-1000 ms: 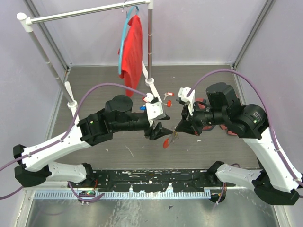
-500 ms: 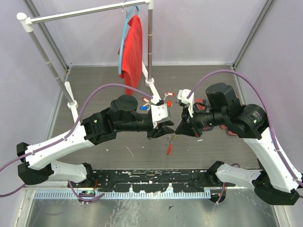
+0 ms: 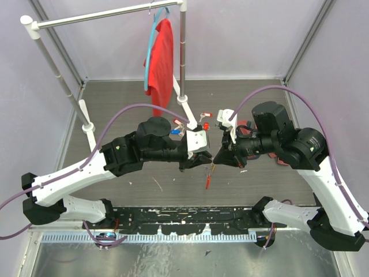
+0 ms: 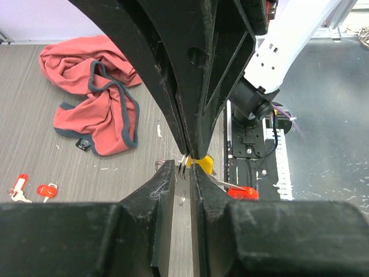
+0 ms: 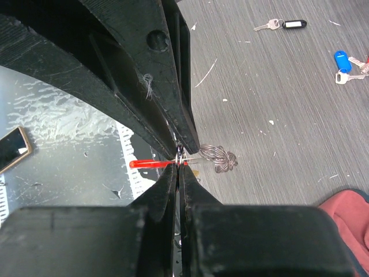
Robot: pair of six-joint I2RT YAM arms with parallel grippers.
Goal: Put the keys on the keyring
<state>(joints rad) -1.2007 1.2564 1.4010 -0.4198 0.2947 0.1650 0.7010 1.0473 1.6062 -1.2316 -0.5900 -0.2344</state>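
- Right gripper (image 3: 217, 154): jaws fully closed on the keyring (image 3: 208, 180), pinching its metal loop at the fingertips.
- Keyring: held off the table (image 3: 115, 104). In the right wrist view, its long red plastic piece (image 5: 151, 164) sticks out on one side of the closed fingertips. Its bunched silvery chain (image 5: 219, 158) sticks out on the other side.
- Left gripper (image 3: 203, 157): meets the keyring tip to tip with the right gripper. Only a narrow slit separates its fingers (image 4: 164, 190). It cannot be determined whether they clamp anything.
- Yellow-tagged key (image 4: 202, 165): at the keyring's loop, just beside the left fingertips.
- Red-tagged keys (image 4: 46, 189): on the table, well apart from the keyring.
- Blue-tagged key (image 5: 342, 60) and black-tagged key (image 5: 285, 24): on the table, well apart from the keyring.
- Red cloth (image 4: 95, 109): crumpled on the table, nearer to the keyring than the red-tagged keys.
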